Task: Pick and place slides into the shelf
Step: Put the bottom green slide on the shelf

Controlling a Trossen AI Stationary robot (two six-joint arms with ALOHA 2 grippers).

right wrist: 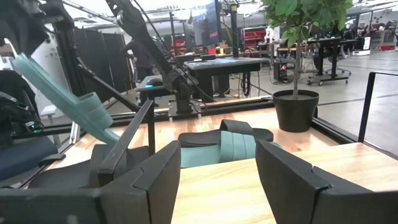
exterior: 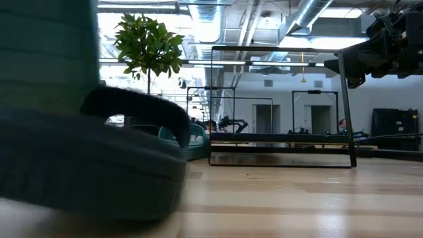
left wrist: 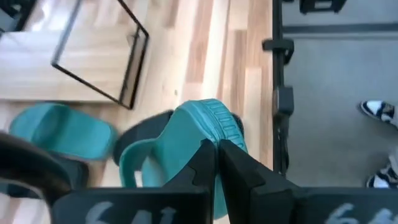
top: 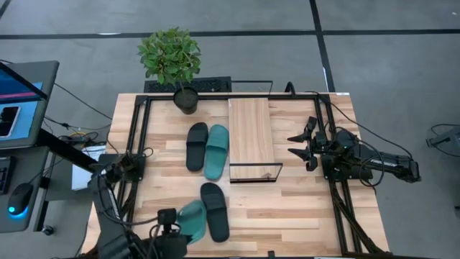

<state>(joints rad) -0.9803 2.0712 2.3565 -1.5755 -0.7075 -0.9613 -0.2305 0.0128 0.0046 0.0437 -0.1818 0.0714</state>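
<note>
Left claw [left wrist: 216,163] pinched narrow on lifted teal slide [left wrist: 186,140], right claw [right wrist: 217,180] wide, holding nothing

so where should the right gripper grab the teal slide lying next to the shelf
Best bet is the wide strap of the teal slide: it arches above the sole, so fingers can slip under and pinch it. Come from above with the right gripper, open now beside the shelf. The black slide sits tight against its far side, so a sole-edge grip looks cramped.

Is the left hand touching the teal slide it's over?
Touching. The left wrist view shows the left hand pinched shut on the teal slide, whose far end is tilted down.
</note>
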